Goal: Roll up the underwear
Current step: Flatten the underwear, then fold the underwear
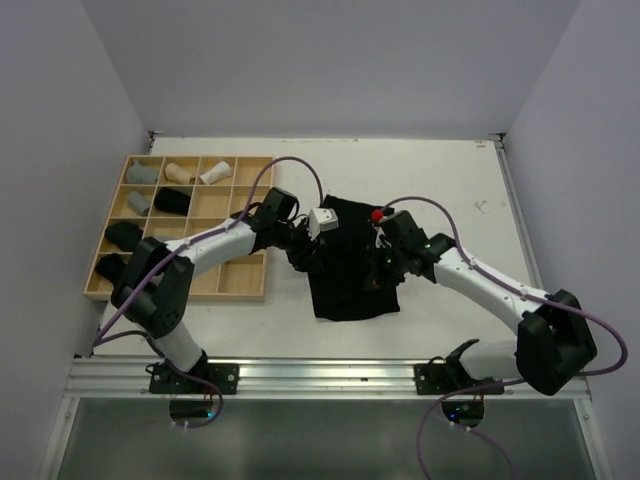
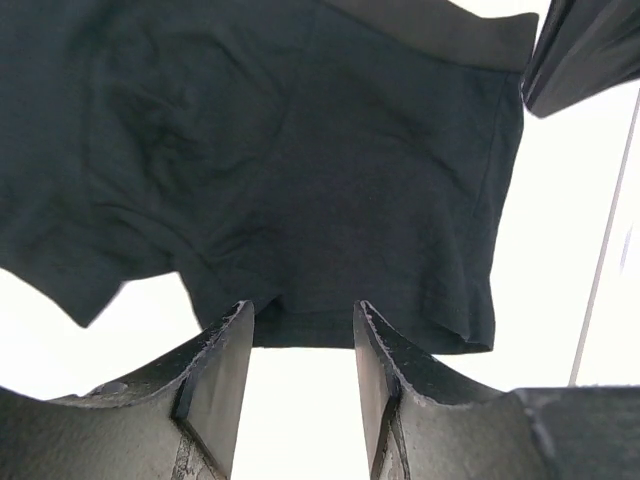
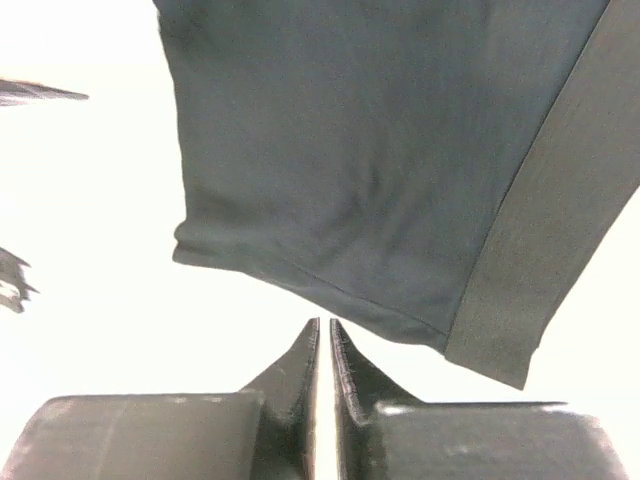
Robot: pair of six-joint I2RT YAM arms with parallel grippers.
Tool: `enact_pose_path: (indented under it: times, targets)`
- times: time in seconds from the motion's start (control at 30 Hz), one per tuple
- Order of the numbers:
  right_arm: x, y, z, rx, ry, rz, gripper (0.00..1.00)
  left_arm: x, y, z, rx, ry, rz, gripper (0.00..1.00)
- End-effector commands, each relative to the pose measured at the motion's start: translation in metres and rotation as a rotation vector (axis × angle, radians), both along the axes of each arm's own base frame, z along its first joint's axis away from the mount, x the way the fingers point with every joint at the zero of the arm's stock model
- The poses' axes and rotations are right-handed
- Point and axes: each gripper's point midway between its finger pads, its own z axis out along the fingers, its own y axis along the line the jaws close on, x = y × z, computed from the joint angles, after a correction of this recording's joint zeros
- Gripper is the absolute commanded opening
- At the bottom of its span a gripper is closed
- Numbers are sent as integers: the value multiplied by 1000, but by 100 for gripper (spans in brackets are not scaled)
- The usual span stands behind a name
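A black underwear (image 1: 352, 290) lies spread flat on the white table between my two arms. My left gripper (image 1: 300, 252) is at its left side. In the left wrist view the left gripper (image 2: 303, 312) stands open, its fingertips (image 2: 240, 330) over the cloth's hem (image 2: 300, 335), and nothing is pinched. My right gripper (image 1: 386, 258) hovers over the cloth's right part. In the right wrist view the right gripper (image 3: 322, 325) is shut to a thin slit and empty, just short of the underwear's (image 3: 370, 170) stitched edge. Its wide waistband (image 3: 550, 230) runs along the right.
A wooden grid tray (image 1: 240, 278) sits at the left of the table. It holds several rolled underwear: pale ones (image 1: 180, 172) in the back row and black ones (image 1: 172, 200) further forward. Its near right compartments show bare wood. White walls close in the table.
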Motion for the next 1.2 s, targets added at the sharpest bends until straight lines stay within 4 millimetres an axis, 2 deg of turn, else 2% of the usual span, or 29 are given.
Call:
enact_pose_path:
  times: [0.0,0.1,0.13,0.17,0.2,0.23,0.27,0.3,0.33,0.37,0.4,0.43,0.47,0.5,0.53,0.57,0.6,0.63,0.67,0.73,0.8,0.83,0.87,0.97,1.17]
  targets:
    - [40,3,50,36,-189,-65,15,3,4,12,-16,-63,-30,49]
    - [78,-9,71,1,-318,-127,31,28,1,27,-64,-75,29,51]
    - [96,-23,75,-4,-339,-181,36,37,1,32,-75,-80,49,53]
    - [114,-26,86,18,-380,-213,38,60,2,42,-93,-101,83,54]
    - [127,-31,82,28,-367,-237,43,72,3,47,-101,-100,110,54]
    - [145,-50,80,20,-368,-302,44,99,5,67,-126,-149,142,55]
    - [164,-54,91,34,-409,-328,45,114,7,62,-116,-148,169,56]
    - [178,-60,78,14,-388,-347,45,128,8,66,-123,-156,200,56]
    - [191,-69,77,5,-389,-377,48,141,8,71,-129,-172,217,57]
    - [210,-71,89,13,-422,-391,50,168,12,74,-121,-202,259,58]
    - [220,-72,83,5,-412,-398,50,179,13,73,-109,-214,279,58]
    - [231,-74,64,-11,-373,-402,51,190,13,70,-99,-217,295,58]
    - [247,-73,68,-6,-390,-405,52,205,10,63,-98,-218,297,59]
    - [255,-73,63,-9,-384,-409,52,213,8,60,-100,-215,309,59]
    - [265,-75,45,-29,-363,-416,53,224,7,50,-98,-205,324,59]
    - [274,-75,45,-30,-377,-420,54,230,4,48,-122,-192,337,59]
    - [281,-78,31,-39,-361,-425,54,237,3,50,-145,-192,343,59]
    - [291,-76,34,-21,-390,-419,55,239,0,40,-163,-165,338,59]
    - [296,-78,31,-28,-400,-419,55,246,-3,43,-194,-177,351,59]
    - [307,-80,22,-38,-418,-409,57,252,-5,33,-214,-165,362,59]
    - [313,-82,13,-47,-422,-391,57,258,-9,29,-243,-148,373,60]
    - [317,-82,12,-48,-436,-375,57,261,-11,20,-242,-132,375,60]
    - [318,-82,2,-59,-422,-367,58,263,-12,16,-245,-114,383,60]
    - [324,-84,-8,-71,-425,-344,59,268,-14,5,-246,-102,387,61]
    - [335,-92,-21,-101,-434,-310,61,272,-11,-16,-237,-56,416,62]
